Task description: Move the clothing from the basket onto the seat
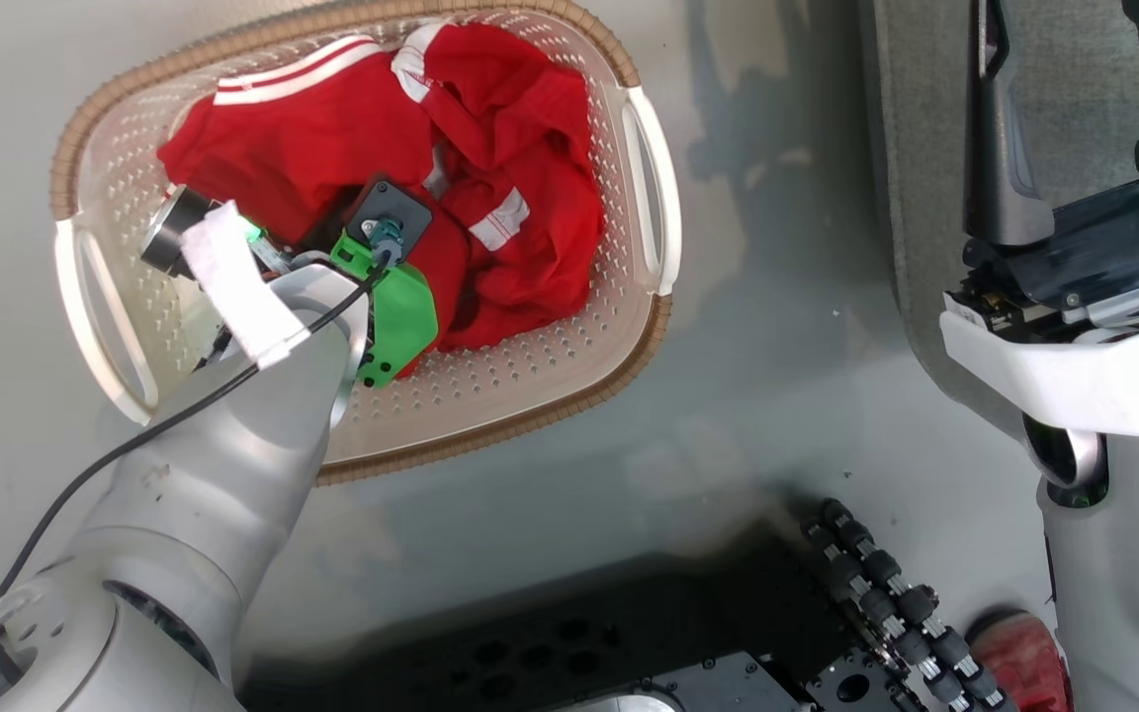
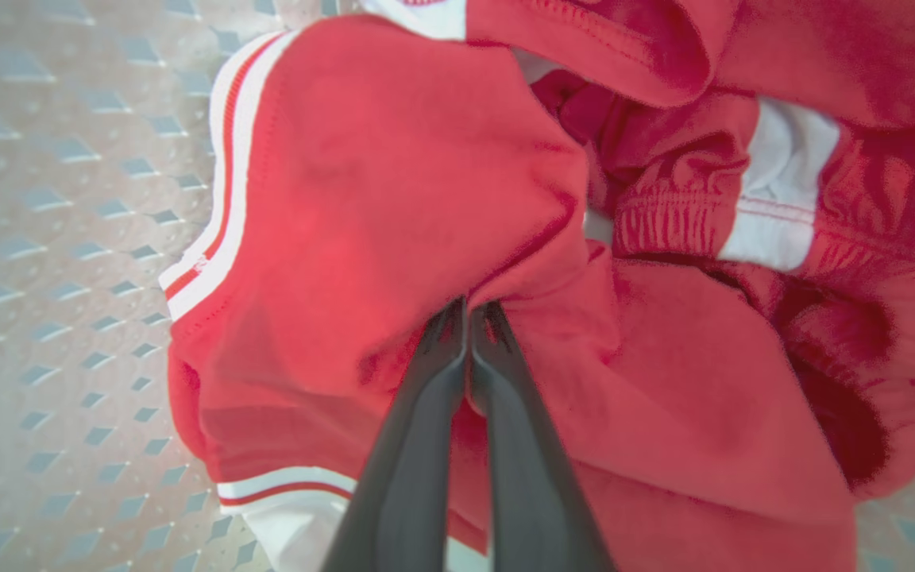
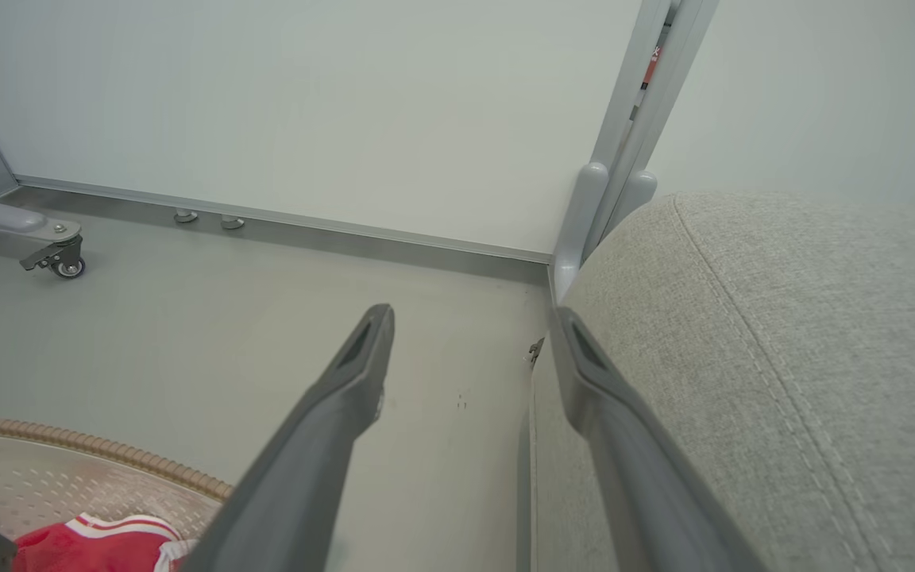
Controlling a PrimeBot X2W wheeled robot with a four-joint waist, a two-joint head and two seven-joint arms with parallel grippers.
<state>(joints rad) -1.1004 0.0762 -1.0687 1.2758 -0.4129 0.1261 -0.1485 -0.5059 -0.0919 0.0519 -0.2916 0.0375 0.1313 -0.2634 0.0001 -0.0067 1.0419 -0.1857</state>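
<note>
The left gripper (image 2: 469, 311) was pinched together on a fold of the clothing (image 2: 378, 183), which lay heaped in the basket (image 1: 651, 178) on the floor (image 1: 777, 396), with the seat (image 3: 783, 357) well off to the robot's right, nearer the right gripper (image 3: 473, 334), whose fingers stood spread and empty.

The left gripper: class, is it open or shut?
Shut. The left gripper has its fingers meeting at the tips, pinching a fold of the red clothing in the basket.
</note>
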